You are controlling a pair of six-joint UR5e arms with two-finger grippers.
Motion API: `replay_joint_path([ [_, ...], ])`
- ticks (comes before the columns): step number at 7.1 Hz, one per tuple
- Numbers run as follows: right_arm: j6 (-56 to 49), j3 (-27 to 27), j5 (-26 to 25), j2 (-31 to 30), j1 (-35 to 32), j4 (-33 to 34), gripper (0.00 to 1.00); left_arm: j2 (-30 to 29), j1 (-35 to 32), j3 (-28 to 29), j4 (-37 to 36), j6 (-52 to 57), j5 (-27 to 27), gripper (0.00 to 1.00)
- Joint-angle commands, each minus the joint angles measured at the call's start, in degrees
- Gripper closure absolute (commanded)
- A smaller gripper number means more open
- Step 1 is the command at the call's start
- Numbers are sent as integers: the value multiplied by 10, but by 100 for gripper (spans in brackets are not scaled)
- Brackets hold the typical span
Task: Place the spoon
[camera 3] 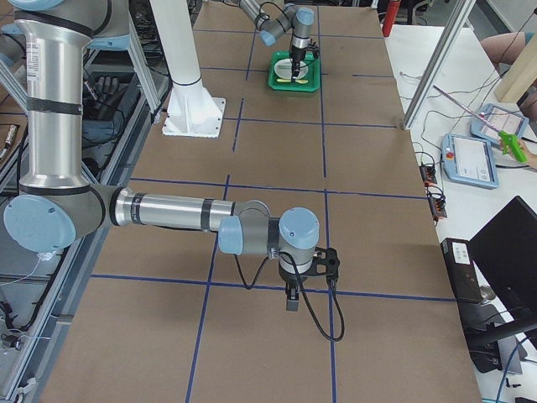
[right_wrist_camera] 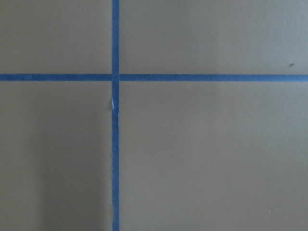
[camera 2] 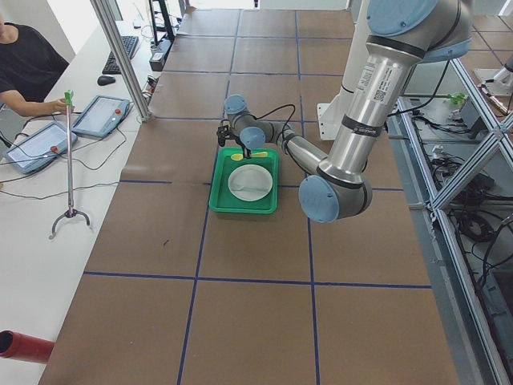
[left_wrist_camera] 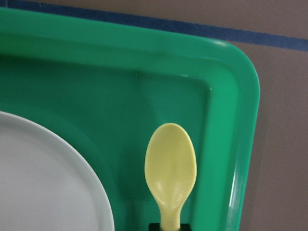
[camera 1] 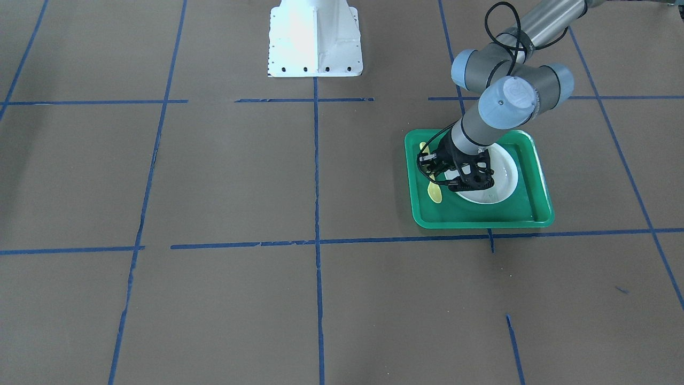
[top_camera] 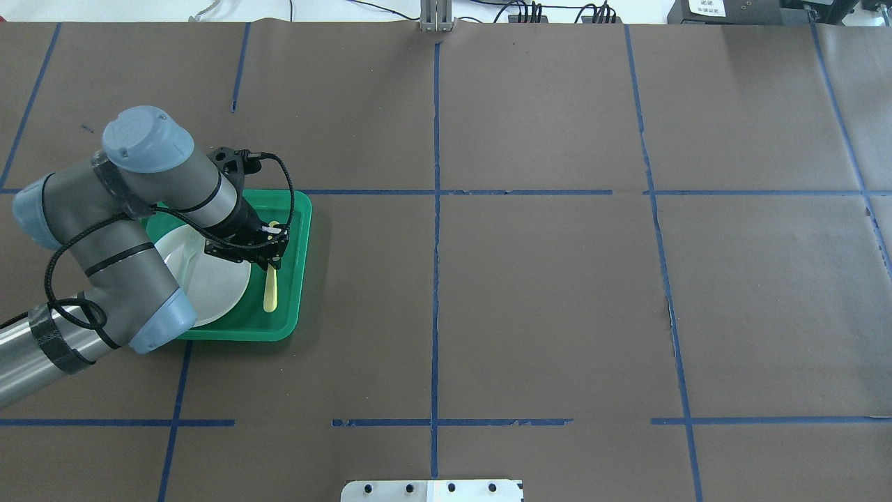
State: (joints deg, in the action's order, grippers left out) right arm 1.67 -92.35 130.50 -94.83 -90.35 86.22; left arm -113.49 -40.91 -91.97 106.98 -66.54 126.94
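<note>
The pale yellow spoon [left_wrist_camera: 171, 168] is in the green tray [left_wrist_camera: 231, 96], beside the white plate [left_wrist_camera: 43, 183], on the side toward the table's middle. In the overhead view the spoon [top_camera: 270, 293] runs lengthwise along the tray's right wall. My left gripper [top_camera: 270, 261] is low over the spoon's handle, and its jaws look shut on it. The same gripper [camera 1: 439, 184] shows in the front-facing view, with the spoon's bowl [camera 1: 436, 194] sticking out beside the plate [camera 1: 507, 171]. My right gripper [camera 3: 291, 304] hangs over bare table far from the tray; I cannot tell whether it is open or shut.
The tray [top_camera: 293, 300] sits on the brown table with blue tape lines, on my left side. The white base mount [camera 1: 315, 40] stands at the robot's edge. The right wrist view shows only table and tape.
</note>
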Motion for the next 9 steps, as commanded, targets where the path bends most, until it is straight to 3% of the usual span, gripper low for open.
replay_joint_path([
  [1, 0, 1, -1, 0, 0, 0, 0, -2, 5, 12, 2, 1, 0, 100],
  [2, 0, 1, -1, 0, 0, 0, 0, -2, 5, 13, 2, 2, 0, 89],
  [3, 0, 0, 0, 0, 0, 0, 0, -2, 5, 12, 2, 3, 0, 72],
  [5, 0, 1, 0, -1, 0, 0, 0, 1, -2, 4, 2, 42, -5, 26],
  [6, 0, 1, 0, 0, 0, 0, 0, 1, -19, -9, 2, 54, -25, 22],
  [7, 0, 0, 0, 0, 0, 0, 0, 5, -81, -37, -10, 88, -16, 22],
  [9, 0, 0, -1, 0, 0, 0, 0, 10, -189, -58, -88, 221, 5, 22],
])
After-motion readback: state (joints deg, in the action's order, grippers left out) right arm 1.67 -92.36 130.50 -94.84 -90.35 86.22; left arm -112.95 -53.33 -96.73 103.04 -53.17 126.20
